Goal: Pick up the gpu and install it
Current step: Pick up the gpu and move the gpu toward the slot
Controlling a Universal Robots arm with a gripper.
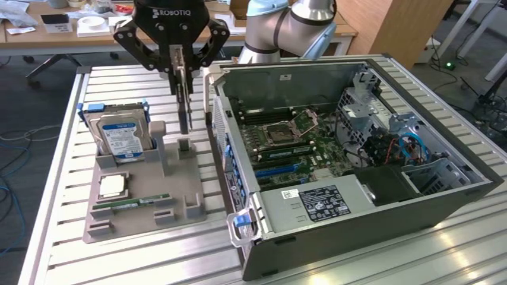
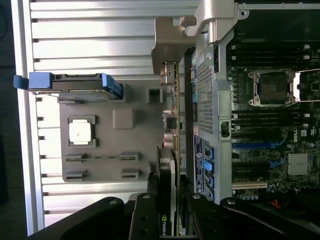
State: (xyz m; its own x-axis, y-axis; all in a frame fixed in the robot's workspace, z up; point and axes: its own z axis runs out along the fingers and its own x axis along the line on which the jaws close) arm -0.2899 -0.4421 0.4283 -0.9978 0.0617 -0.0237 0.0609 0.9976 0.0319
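Gripper [image 1: 183,66]: clamped on the gpu [image 1: 185,107], card hanging edge-on beneath it
Tray [image 1: 130,227]: under the gripper, hard drive [image 1: 123,139] standing in it
Case [image 1: 357,228]: open, beside the gripper

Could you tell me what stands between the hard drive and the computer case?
The gpu, held upright on edge by the gripper over the grey holder tray, as the exterior view shows.

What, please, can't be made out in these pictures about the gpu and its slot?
- gpu faces: edge-on in both views, so its parts are unreadable.
- gpu's lower end against the stand: exterior view, too small to tell whether they touch.
- Gripper's hold on the gpu: wrist view, contact cut off by the picture's edge.
- Board slots: exterior view, too small to tell which is free.
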